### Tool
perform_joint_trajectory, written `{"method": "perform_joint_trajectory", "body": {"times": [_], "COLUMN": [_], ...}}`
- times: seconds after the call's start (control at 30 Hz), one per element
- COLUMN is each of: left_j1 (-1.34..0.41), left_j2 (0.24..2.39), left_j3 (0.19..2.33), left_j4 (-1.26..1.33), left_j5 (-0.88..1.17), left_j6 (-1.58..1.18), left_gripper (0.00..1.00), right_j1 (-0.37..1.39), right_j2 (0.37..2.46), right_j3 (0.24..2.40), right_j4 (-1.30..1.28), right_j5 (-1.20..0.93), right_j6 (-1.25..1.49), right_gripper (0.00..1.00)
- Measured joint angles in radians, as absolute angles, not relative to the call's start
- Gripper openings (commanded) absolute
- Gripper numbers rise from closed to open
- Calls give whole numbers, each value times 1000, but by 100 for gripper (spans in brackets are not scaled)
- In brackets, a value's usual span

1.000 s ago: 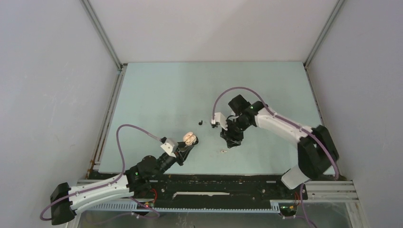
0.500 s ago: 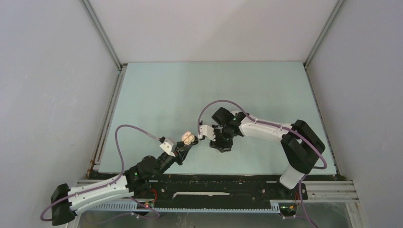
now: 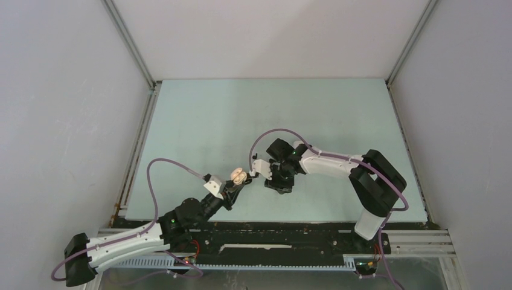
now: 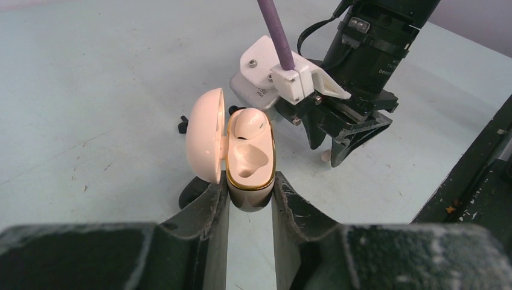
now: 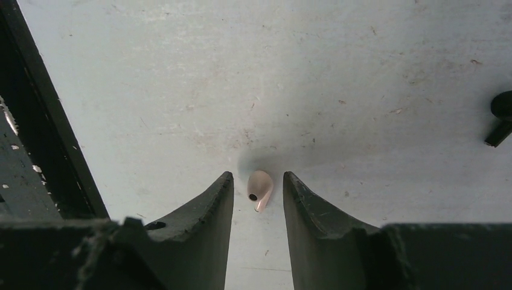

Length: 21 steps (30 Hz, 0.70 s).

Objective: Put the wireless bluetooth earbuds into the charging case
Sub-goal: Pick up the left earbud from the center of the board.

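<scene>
Moved: since a second ago I see the right arm lowered toward the table [image 5: 181, 72], and the right gripper [image 5: 258, 176] sits just beside the left one, with its jaws narrower than before.
Left gripper [image 4: 250, 181]: I have its scuffed black fingers pinching the charging case [image 4: 250, 196] by the sides of its base, holding it upright.
Charging case: glossy, rounded, pale pink shell with a thin gold rim. Its lid [image 4: 204, 142] is hinged open to the left.
Seated earbud [image 4: 250, 124]: smooth and beige, it lies in the far cavity, while the near cavity is a bare moulded hollow.
Right gripper: I read the jaws as spread a little, pointing down at the table.
Beige earbud [image 5: 259, 188]: small teardrop shape with a dark hole. It lies on the table between the right fingertips with a slim gap on each side.
Black earbud [image 5: 498, 121]: matte and stemmed, it lies on the table off to one side.
Table: pale green, matte and lightly scratched.
</scene>
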<state>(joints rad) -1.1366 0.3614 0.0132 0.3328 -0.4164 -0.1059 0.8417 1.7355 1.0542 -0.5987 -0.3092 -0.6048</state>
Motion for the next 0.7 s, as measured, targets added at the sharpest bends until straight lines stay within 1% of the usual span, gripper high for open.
{"method": "perform_joint_trajectory", "body": {"times": [0.5, 0.6, 0.7], "left_j1": [-1137, -1137, -1137], "left_j2": [380, 380, 380], "left_j3": [13, 13, 13], "left_j4": [334, 334, 334], "left_j5": [-416, -416, -416], "left_j6": [-106, -106, -106], "left_gripper": [1, 1, 1], "right_j1": [849, 849, 849], "right_j2": [1765, 1765, 1766], "right_j3": [1058, 1059, 1059], "right_j4": [-590, -590, -588], "right_j5": [-268, -257, -250], "right_j6": [-548, -545, -542], "right_gripper": [34, 30, 31]}}
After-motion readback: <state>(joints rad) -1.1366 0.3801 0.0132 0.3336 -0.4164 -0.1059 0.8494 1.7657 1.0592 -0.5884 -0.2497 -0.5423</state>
